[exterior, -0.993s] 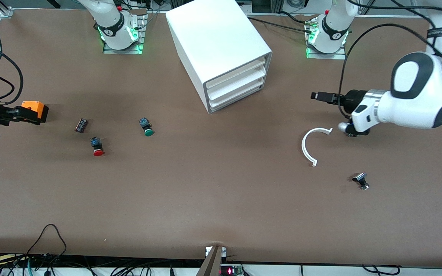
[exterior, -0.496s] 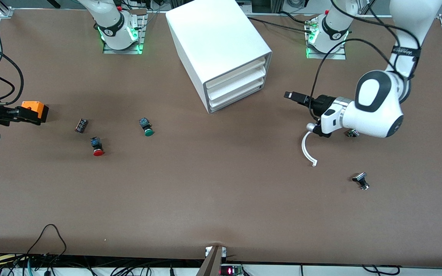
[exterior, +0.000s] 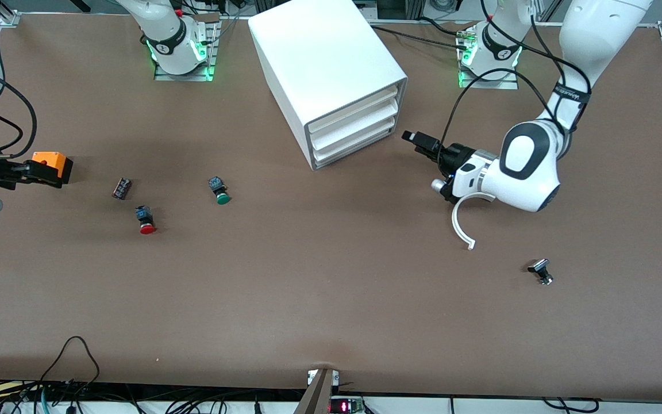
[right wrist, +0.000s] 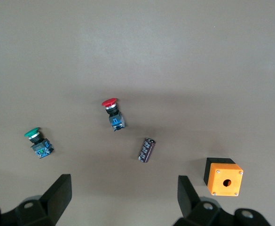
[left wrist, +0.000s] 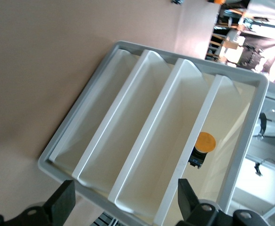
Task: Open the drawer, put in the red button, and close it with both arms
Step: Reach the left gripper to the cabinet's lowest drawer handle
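Nearest, at mid-height in the front view toward the right arm's end, the red button (exterior: 147,221) lies on the table (exterior: 319,299) on its side, with a green button (exterior: 220,191) and a dark cylinder (exterior: 122,188) near it. The right gripper (right wrist: 123,184) hangs beside the orange box (exterior: 52,164), fingers spread wide and empty. Farther up, the left gripper (exterior: 411,138), also wide and empty, faces the cabinet (exterior: 325,69) in the upper middle, whose middle drawer (exterior: 351,126) sits closed.
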